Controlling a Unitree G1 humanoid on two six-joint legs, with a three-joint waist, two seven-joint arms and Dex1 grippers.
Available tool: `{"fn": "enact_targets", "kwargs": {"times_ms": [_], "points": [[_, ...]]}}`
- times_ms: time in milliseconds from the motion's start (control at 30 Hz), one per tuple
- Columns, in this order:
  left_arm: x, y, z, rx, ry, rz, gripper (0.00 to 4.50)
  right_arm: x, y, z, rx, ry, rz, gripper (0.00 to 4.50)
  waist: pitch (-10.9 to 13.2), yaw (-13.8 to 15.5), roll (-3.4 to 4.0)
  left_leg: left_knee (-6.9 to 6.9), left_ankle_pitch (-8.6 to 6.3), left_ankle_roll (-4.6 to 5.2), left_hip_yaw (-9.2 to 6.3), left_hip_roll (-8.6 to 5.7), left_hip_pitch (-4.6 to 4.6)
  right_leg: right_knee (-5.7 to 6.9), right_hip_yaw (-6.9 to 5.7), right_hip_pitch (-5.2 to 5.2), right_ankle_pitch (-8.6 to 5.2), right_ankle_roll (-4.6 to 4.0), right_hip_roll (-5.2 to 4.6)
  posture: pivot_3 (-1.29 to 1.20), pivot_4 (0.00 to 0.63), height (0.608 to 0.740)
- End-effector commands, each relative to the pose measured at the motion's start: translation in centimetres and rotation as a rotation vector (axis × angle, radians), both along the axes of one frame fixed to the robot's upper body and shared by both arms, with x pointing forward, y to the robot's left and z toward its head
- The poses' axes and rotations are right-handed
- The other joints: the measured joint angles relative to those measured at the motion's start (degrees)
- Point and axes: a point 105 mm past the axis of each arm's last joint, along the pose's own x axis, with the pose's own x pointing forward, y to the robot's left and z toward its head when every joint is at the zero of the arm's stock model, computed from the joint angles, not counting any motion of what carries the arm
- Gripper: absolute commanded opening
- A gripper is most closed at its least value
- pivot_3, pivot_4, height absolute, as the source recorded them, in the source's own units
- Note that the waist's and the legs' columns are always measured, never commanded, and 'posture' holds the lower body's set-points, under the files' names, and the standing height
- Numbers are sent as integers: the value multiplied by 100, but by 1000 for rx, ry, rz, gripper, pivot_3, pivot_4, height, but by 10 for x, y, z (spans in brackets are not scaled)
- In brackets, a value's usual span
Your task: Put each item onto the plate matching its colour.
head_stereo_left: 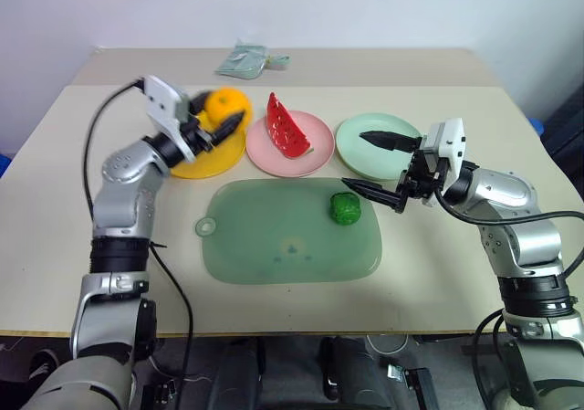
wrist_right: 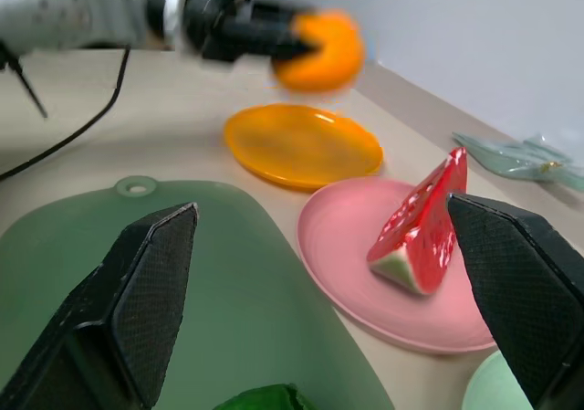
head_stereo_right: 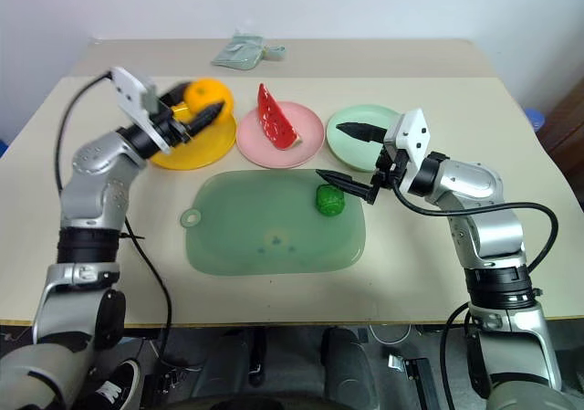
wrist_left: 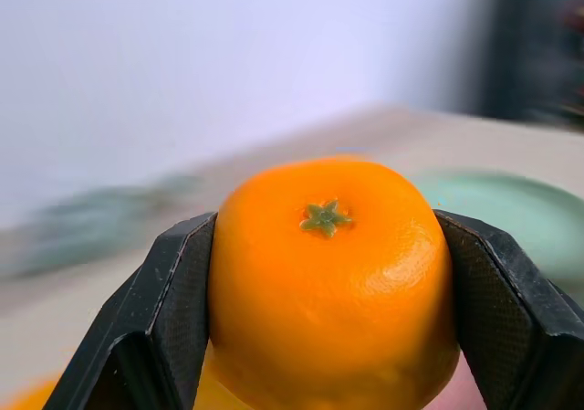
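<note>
We hold the round, glossy orange toy fruit (head_stereo_left: 224, 105), likely light, stiff and slippery, clamped across its middle in our left pincer (head_stereo_left: 228, 121) above the yellow plastic plate (head_stereo_left: 203, 164), while our right pincer (head_stereo_left: 376, 166) gapes empty.

Orange (wrist_left: 333, 287): smooth, waxy, slight sheen, matt green star stem. Left gripper (wrist_left: 328, 337) pads: black, matt, fine-textured rubber look. Right gripper (wrist_right: 328, 319) pads: same finish. Yellow plate (wrist_right: 301, 145), pink plate (wrist_right: 351, 264), mint plate (head_stereo_left: 365, 150): glossy plastic. Melon wedge (wrist_right: 422, 223): shiny red plastic, pale rind. Mat (head_stereo_left: 274, 236): translucent green, soft satin. Green lump (head_stereo_left: 345, 208) at mat's 2 o'clock: bumpy, rough. Table (head_stereo_left: 55, 200): matt beige laminate. Arm shells: brushed silver metal look.
</note>
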Motion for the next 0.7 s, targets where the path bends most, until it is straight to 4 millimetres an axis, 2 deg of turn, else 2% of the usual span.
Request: {"fn": "enact_targets", "kwargs": {"times_ms": [33, 133, 200, 400, 467, 533, 567, 700], "points": [[14, 25, -1, -16, -6, 182, 3002, 1, 5, 13, 1, -64, 19, 4500, 0, 0, 0, 0, 0, 0, 1, 0, 0, -1, 0, 0, 0, 0, 0, 0, 150, 740], [24, 31, -5, -84, 18, 251, 3002, 3, 7, 13, 2, -66, 26, 4500, 2, 21, -4, 1, 0, 0, 1, 0, -1, -1, -1, 0, 0, 1, 0, 0, 150, 740], [34, 34, -17, -128, 66, 318, 3002, 4, 7, 13, -2, -69, 24, 4500, 2, 31, -5, 1, 0, -1, 1, -1, -5, -3, -2, 0, 2, 3, -1, 0, 150, 740], [43, 35, -50, -66, 137, 394, 3002, 1, 6, 10, -8, -69, 13, 4500, 2, -18, -6, -1, 0, -1, 3, -2, -2, -3, -2, -1, 4, 6, -1, 0, 150, 740], [44, 35, -53, -76, 145, 389, 3002, 0, 5, 10, -7, -68, 10, 4500, 2, -17, -6, -2, 0, -1, 3, -2, -2, -2, -2, -1, 4, 6, 0, 0, 150, 740], [44, 35, -51, -80, 137, 381, 4092, 0, 4, 10, -8, -68, 5, 4500, 2, -5, -6, -2, 1, -1, 4, -2, -3, -3, -2, -1, 4, 6, 0, 0, 150, 740], [43, 34, -50, -78, 132, 371, 4425, -1, 4, 10, -9, -67, 3, 4500, 2, -2, -6, -1, 1, -1, 4, -2, -3, -3, -2, -2, 4, 6, -1, 0, 150, 740], [42, 36, -47, -53, 118, 370, 4475, 0, 3, 8, -11, -65, -1, 4500, 2, 9, -6, -1, 1, -1, 5, -2, -3, -3, -2, -1, 4, 7, -1, 0, 150, 740]]}}
